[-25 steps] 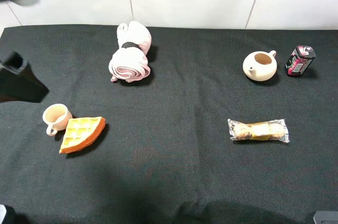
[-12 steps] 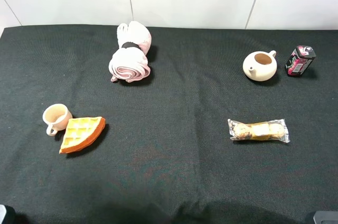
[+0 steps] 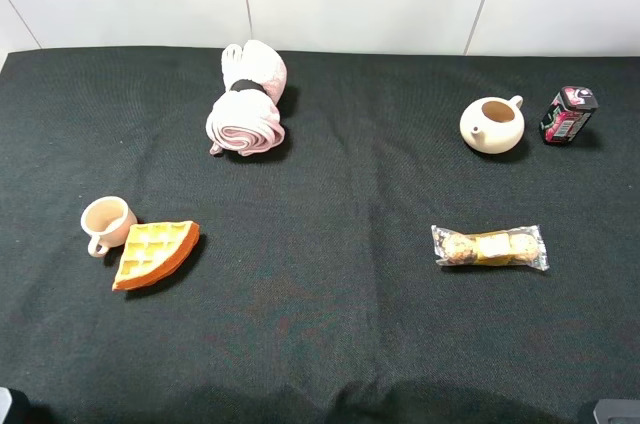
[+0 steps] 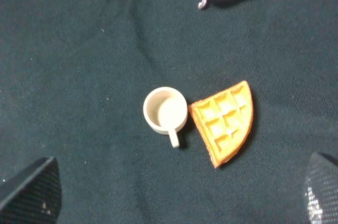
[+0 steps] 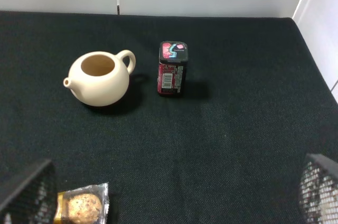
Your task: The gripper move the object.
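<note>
The object, an orange-yellow waffle wedge [image 3: 155, 252] with a grid top, lies flat on the black cloth at the left, touching or almost touching a small cream cup [image 3: 105, 224]. Neither arm shows in the exterior high view. In the left wrist view my left gripper [image 4: 177, 192] hangs well above the waffle wedge [image 4: 224, 123] and the cup [image 4: 165, 110]. It is open, its two fingertips [image 4: 31, 192] far apart with nothing between them. My right gripper [image 5: 173, 192] is also open and empty.
A rolled pink-white cloth [image 3: 248, 99] lies at the back left. At the back right stand a cream teapot [image 3: 492, 124] and a red-black can [image 3: 568, 114]. A clear-wrapped snack pack [image 3: 490, 246] lies at the right middle.
The left arm, seen blurred at the upper left edge a second ago, has left the exterior high view. The objects on the cloth have not moved.
</note>
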Available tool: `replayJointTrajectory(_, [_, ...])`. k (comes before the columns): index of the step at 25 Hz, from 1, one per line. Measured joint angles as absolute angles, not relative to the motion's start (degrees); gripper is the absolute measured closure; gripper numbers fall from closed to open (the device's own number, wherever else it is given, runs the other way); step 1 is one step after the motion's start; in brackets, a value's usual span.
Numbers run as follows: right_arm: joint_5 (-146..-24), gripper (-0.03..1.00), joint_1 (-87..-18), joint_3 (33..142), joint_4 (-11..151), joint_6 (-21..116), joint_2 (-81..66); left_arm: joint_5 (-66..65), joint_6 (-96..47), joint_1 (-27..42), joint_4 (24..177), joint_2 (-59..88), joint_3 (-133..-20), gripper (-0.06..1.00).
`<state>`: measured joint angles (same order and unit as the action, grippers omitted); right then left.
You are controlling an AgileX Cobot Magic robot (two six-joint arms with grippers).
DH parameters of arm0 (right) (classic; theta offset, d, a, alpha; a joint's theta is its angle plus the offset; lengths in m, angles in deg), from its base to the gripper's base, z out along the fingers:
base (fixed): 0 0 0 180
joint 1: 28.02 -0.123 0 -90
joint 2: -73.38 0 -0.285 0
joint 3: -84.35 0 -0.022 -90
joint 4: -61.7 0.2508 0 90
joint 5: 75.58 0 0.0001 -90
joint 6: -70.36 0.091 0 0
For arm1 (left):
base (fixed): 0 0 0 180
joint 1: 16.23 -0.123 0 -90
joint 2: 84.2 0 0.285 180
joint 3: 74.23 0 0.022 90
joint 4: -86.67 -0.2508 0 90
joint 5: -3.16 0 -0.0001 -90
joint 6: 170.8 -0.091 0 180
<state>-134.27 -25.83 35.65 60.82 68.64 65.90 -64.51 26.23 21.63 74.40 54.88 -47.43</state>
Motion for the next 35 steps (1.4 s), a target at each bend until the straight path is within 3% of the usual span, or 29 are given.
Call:
replayJointTrajectory(9, [-134.27,0.27,-25.83,35.65,60.82,68.64,65.90,-64.51,25.73,20.28,72.97,58.93,-47.37,-0.03])
replayJointTrajectory(26, [-134.27,0.27,-25.83,35.65,60.82,68.64,65.90,-64.56,12.21,-2.01,78.12,77.18,-35.58,-0.03])
replayJointTrajectory(35, [-134.27,0.27,-25.83,35.65,60.82,68.64,65.90,-61.71,3.44,-7.70,84.71,78.35,-29.08,-0.03])
